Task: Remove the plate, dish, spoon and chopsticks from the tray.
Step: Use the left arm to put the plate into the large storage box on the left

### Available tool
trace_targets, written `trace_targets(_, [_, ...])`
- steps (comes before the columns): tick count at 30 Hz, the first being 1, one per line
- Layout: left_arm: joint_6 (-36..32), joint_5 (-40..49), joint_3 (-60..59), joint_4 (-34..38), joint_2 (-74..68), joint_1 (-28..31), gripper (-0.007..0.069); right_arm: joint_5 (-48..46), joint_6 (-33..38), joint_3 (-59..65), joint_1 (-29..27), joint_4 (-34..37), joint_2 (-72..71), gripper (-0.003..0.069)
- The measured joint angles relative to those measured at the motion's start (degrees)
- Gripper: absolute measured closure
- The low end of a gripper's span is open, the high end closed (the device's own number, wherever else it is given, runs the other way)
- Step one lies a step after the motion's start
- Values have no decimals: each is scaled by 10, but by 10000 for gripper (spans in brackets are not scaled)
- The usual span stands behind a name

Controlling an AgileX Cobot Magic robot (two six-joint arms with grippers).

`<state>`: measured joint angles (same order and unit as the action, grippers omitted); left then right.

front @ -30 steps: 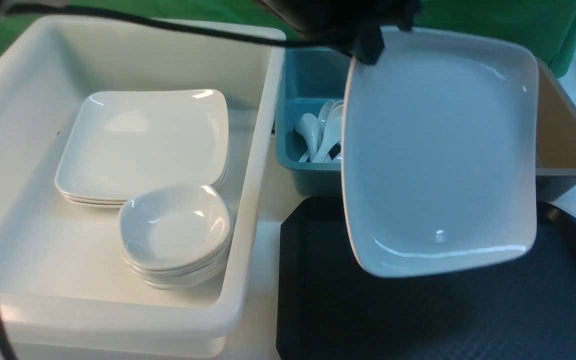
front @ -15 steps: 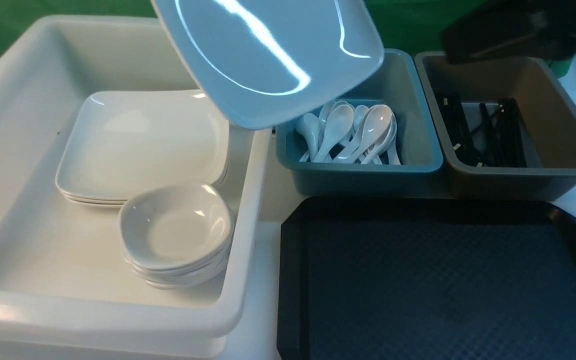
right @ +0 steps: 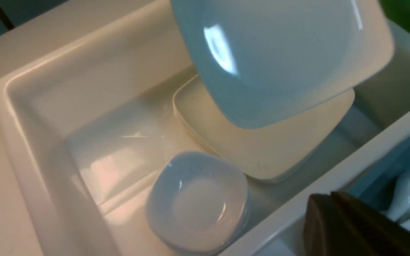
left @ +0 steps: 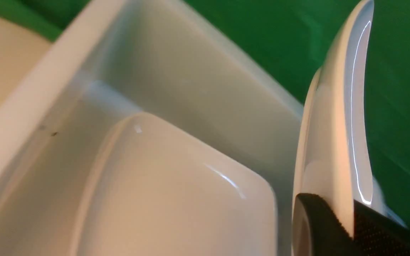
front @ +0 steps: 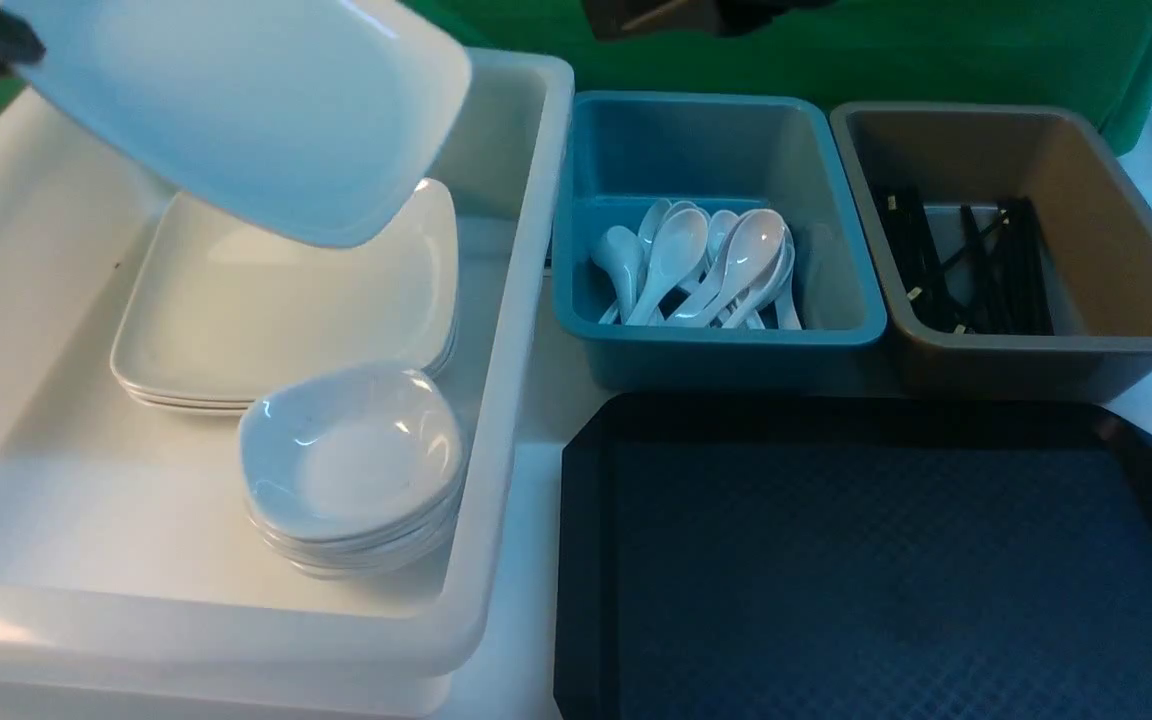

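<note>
Grips large glossy white square plate [front: 236,110] by rim in left claw [left: 347,222], tilted for nesting onto matching plate stack [front: 286,310] beneath claw

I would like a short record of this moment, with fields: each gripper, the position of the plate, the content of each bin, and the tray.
left gripper: shut on the rim of the plate
right gripper: shut, nothing seen in it
plate: tilted, in the air over the stack of plates
white bin: stack of plates, stack of small dishes
blue bin: spoons
brown bin: chopsticks
tray: no tableware on the part in view
</note>
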<state>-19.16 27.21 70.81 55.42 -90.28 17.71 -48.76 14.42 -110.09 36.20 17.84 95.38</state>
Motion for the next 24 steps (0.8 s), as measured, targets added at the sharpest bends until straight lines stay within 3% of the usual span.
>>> trace_targets(7, [-35,-95,-85,60,-16,-1,590,7,0,-22,13,0,41,632])
trace_targets(19, [-46,-110,-89,90,-78,-42,592,37,0,-23,34,2,74,632])
trace_targets(24, [-31,-81,-89,63,-91,-47,589,34,0,-23,34,2,75,632])
